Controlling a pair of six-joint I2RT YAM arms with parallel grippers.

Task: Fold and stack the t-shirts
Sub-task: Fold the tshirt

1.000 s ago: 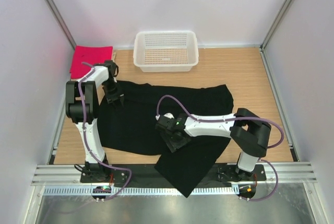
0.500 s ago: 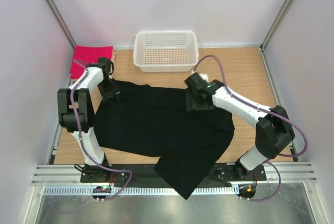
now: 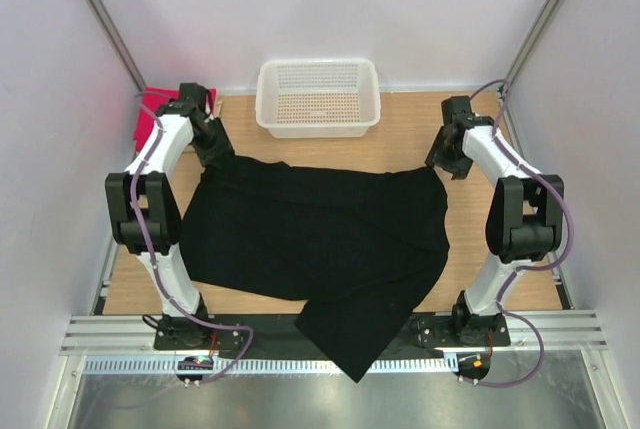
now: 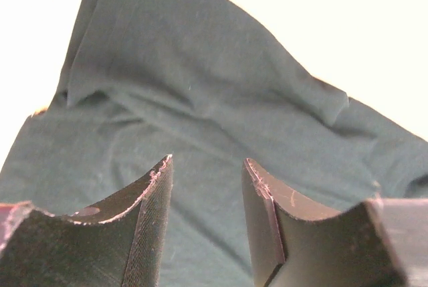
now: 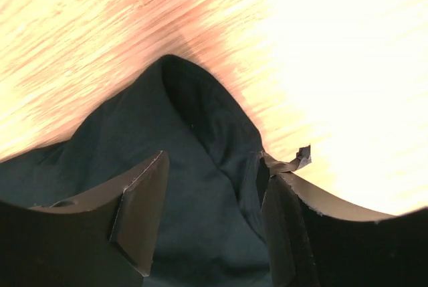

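Observation:
The large black t-shirt lies spread on the wooden table, one part hanging over the near edge. My left gripper is open just above the shirt's far left corner; the left wrist view shows its fingers apart over black cloth. My right gripper is open at the shirt's far right corner; the right wrist view shows that corner between the open fingers, which hold nothing. The pink-red t-shirt lies at the far left, partly hidden by my left arm. The beige shirt shows only as an edge beside the pink-red one.
A white mesh basket stands at the back middle against the wall. Bare wood shows right of the shirt. White walls close both sides. A metal rail runs along the near edge.
My right arm swung from the shirt's near middle to its far right corner. My left gripper moved back toward the far left corner. The shirt's far edge is about as wide as before.

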